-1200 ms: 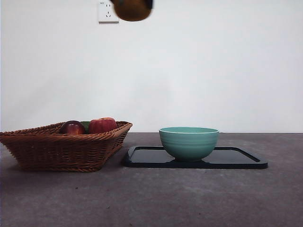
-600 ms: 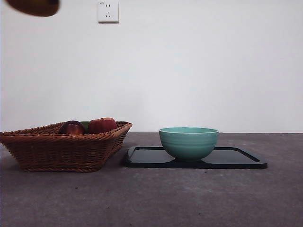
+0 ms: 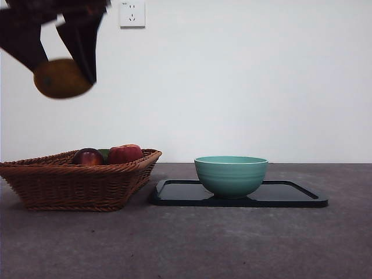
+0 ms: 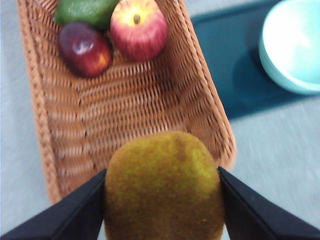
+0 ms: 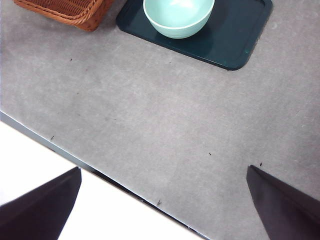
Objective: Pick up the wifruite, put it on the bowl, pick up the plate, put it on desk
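Front view: left gripper (image 3: 61,64) clamps the wifruite (image 3: 62,79) high above the basket (image 3: 75,180).
Right gripper (image 5: 165,210): spread wide, holding nothing, above the desk (image 5: 150,115) edge.

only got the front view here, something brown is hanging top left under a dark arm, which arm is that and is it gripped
Observer: The left pincer; its jaws clamp both sides of the small oval orange-brown fuzzy wifruite.
Operator: whats under it
Observer: The near end of the woven wicker basket, which is bare there.
Operator: anything behind the two red fruits
Observer: A green fruit touches the red apple and the dark purple-red fruit.
Operator: right arm
Observer: The right pincer hangs open over the dark grey tabletop, holding nothing.
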`<state>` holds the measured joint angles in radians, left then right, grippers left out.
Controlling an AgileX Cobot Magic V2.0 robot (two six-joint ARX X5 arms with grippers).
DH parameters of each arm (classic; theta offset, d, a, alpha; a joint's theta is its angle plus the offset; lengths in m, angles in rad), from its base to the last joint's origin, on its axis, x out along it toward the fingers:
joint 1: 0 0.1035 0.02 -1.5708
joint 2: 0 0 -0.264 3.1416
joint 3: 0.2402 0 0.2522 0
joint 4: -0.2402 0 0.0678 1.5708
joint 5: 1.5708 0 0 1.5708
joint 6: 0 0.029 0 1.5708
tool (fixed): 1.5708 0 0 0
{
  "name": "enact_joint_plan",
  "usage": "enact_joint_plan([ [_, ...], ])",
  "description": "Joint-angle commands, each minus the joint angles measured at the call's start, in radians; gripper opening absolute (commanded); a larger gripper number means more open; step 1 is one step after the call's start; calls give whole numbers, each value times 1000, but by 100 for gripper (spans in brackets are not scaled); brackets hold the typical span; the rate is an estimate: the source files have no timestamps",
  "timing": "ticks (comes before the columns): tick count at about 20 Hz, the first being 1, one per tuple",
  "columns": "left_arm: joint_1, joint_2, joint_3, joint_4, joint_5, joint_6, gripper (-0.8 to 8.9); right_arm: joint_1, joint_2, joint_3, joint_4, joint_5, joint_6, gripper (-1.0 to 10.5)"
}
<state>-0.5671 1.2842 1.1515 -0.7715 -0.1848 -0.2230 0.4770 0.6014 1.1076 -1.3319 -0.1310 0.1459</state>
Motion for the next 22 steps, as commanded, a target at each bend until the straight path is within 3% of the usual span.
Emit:
enact_joint_plan([
  [1,16,40,0,58,-3,-3,279,6,2,9,2,-3,0,579],
  [10,66,258,1,226,-3,65,278,6,2,9,23,0,-4,579],
  [22,105,437,3,270,0,91,278,6,2,9,23,0,-4,579],
])
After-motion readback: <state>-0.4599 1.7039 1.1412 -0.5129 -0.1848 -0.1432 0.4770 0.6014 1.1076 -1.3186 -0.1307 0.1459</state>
